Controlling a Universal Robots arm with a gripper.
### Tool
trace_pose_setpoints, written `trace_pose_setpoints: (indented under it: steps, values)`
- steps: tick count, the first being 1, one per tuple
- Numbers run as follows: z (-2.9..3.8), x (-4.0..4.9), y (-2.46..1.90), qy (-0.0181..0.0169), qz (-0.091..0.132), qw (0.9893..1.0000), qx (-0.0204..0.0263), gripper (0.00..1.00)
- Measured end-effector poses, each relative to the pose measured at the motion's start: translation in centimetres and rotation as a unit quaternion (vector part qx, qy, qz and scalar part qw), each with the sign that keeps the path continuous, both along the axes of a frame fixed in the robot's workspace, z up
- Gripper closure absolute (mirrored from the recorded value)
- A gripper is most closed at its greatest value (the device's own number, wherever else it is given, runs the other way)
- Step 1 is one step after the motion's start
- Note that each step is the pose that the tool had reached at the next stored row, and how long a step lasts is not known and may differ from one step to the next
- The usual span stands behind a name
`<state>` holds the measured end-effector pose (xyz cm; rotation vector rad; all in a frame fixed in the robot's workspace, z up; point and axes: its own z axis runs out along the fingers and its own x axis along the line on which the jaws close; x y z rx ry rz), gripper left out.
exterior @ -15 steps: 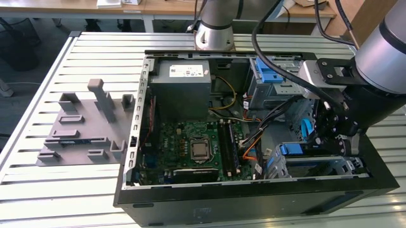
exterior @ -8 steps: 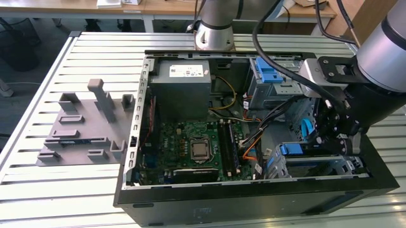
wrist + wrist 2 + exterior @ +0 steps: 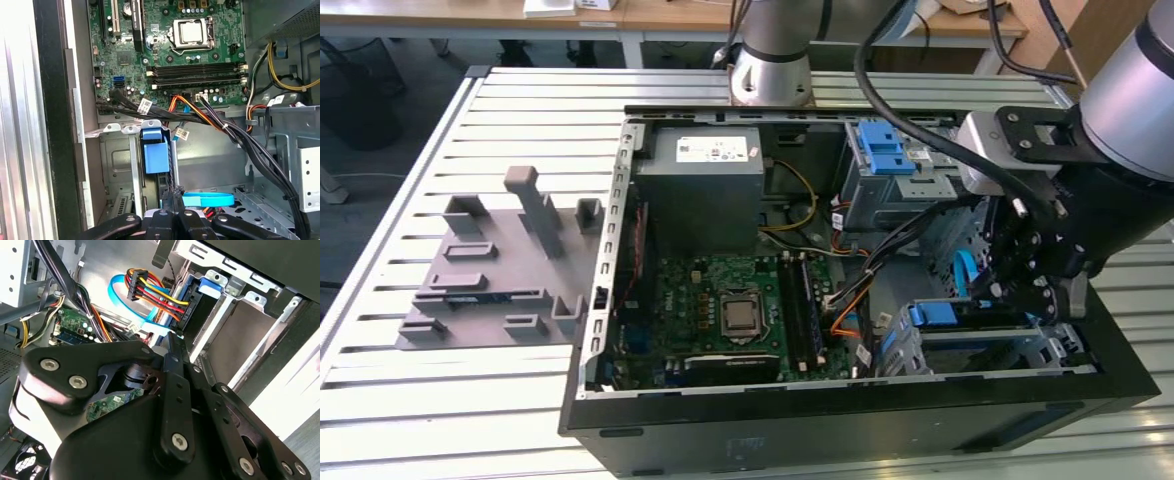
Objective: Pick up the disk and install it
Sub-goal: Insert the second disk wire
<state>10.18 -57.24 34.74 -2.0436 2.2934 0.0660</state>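
One disk (image 3: 154,155) in the case's drive cage (image 3: 1014,345), one pincer (image 3: 1025,285) above, grip empty.

Exterior view looks down from high over the open computer case (image 3: 854,280); both wrist views sit close inside it, sharing the motherboard (image 3: 170,45).

an open black computer case (image 3: 854,420) lies on a slatted metal table (image 3: 480,400). inside it sit a green motherboard (image 3: 720,310), a grey power-supply box (image 3: 700,180) and bundled coloured cables (image 3: 155,295). a grey slotted fixture plate (image 3: 494,270) rests on the table at the exterior view's left, apart from the case.
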Motion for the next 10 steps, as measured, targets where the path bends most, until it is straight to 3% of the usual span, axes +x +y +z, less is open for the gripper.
trace_pose_setpoints:
  steps: [10]
  values:
    - [0.18,0.00,0.00,0.0000,0.000,1.0000,0.0000,0.89]
